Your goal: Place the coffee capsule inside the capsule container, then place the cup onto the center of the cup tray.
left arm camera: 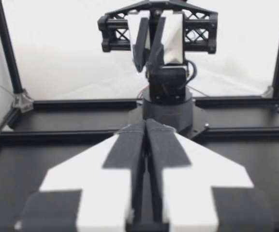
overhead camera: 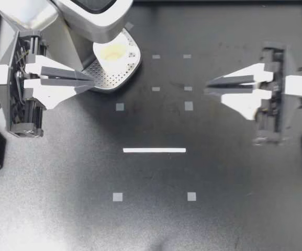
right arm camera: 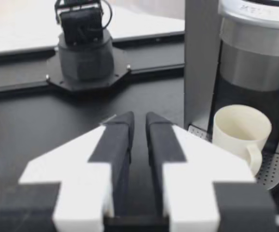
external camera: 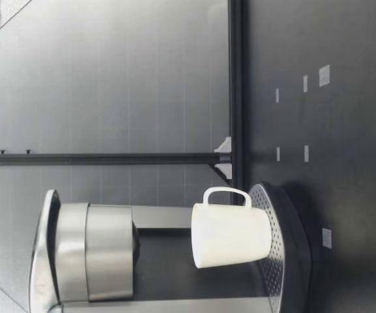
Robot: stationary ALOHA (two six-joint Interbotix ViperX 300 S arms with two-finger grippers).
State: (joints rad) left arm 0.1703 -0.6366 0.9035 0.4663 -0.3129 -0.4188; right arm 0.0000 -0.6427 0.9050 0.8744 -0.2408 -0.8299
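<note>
The white ceramic cup (overhead camera: 113,53) stands upright on the perforated metal cup tray (overhead camera: 109,79), beneath the silver coffee machine (overhead camera: 82,15) in the upper left of the top view. My left gripper (overhead camera: 91,82), fingers pressed together and empty, hovers at the tray's left edge. My right gripper (overhead camera: 207,88), slightly open and likewise empty, hangs well apart at centre right.

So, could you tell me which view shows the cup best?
The low view: the cup appears whole, side on, handle included, upright on the cup tray. The top view shows only its opening, partly under the coffee machine. The right wrist view shows it obliquely; the left wrist view, not at all.
</note>
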